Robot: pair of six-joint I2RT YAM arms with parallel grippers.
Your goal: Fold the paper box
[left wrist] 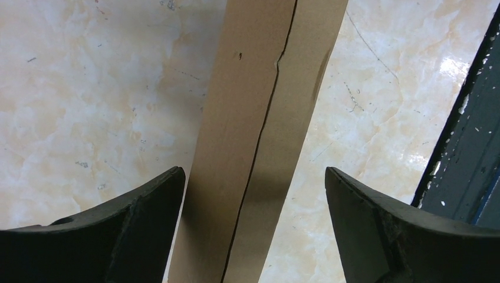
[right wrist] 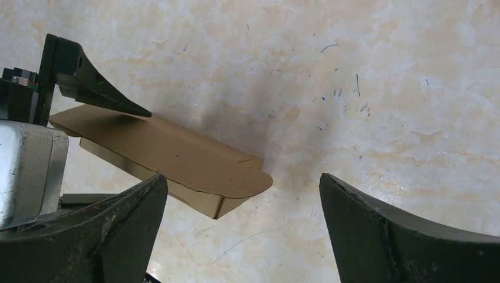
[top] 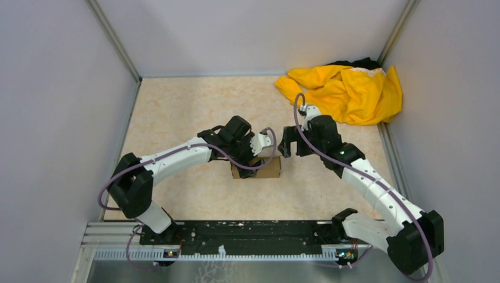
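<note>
The main risk is the box (top: 257,169) skating on the smooth table (top: 177,112). It is light, nothing pins it, and in the left wrist view the left gripper (left wrist: 253,171) straddles it unevenly. 1 finger (left wrist: 141,224) sits just beside or against 1 long edge, while the other stands well apart from the opposite edge. Closing from here would likely shove or twist the box before both fingers bear on it. A hard squeeze could also buckle the walls or spring the seam (left wrist: 268,112) that runs down the top face.

A 2nd risk is at the end nearest the right gripper (right wrist: 242,180). There a rounded flap (right wrist: 244,177) juts out untucked, and a push on it would probably slide the whole box instead of folding it, unless the left arm braces the box. The 2 grippers are also near each other, so a clash is possible.

The box lies mid-table, long side toward the bases, well apart from the yellow cloth (top: 348,91) in the far right corner.

The left arm reaches forward and right, its wrist bent down over the box, jaws wide apart and gripping nothing. The right arm reaches diagonally forward and left. Its gripper points down at bare table just off the box's right end, jaws wide apart and empty.
</note>
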